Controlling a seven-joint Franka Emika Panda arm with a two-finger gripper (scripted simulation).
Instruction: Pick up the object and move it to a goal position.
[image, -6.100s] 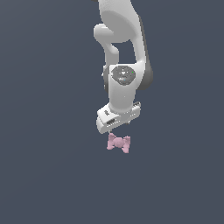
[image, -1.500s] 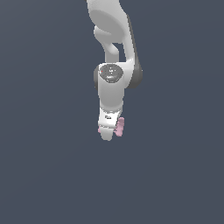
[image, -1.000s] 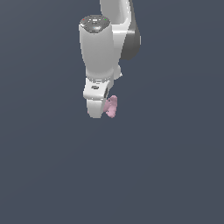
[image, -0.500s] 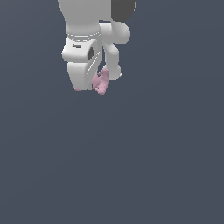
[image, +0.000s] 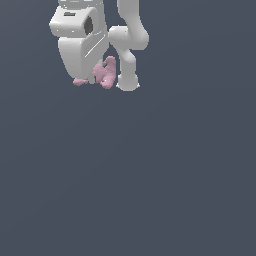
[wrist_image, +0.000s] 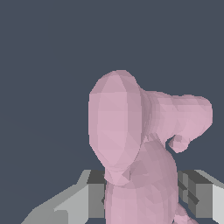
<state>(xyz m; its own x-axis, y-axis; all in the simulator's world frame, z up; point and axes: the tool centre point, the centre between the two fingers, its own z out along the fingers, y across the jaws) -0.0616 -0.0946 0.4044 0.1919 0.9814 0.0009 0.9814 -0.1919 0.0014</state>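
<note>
The object (image: 104, 73) is a small pale pink lumpy bow-like item with knobby lobes. In the exterior view it sticks out from under the white gripper (image: 92, 80) near the top left, lifted well above the dark grey floor; a small pink lobe (image: 79, 81) shows on the gripper's other side. In the wrist view the object (wrist_image: 135, 148) fills the middle, clamped between the two grey fingers (wrist_image: 94, 199). The gripper is shut on the object. The fingertips are mostly hidden by the hand in the exterior view.
The white arm's links (image: 129, 47) hang beside the gripper on the exterior view's right. The ground (image: 150, 175) is a plain dark grey surface with nothing else showing on it.
The gripper has carried the object up and toward the exterior view's left, and the hand has turned. The object stays held between the fingers.
</note>
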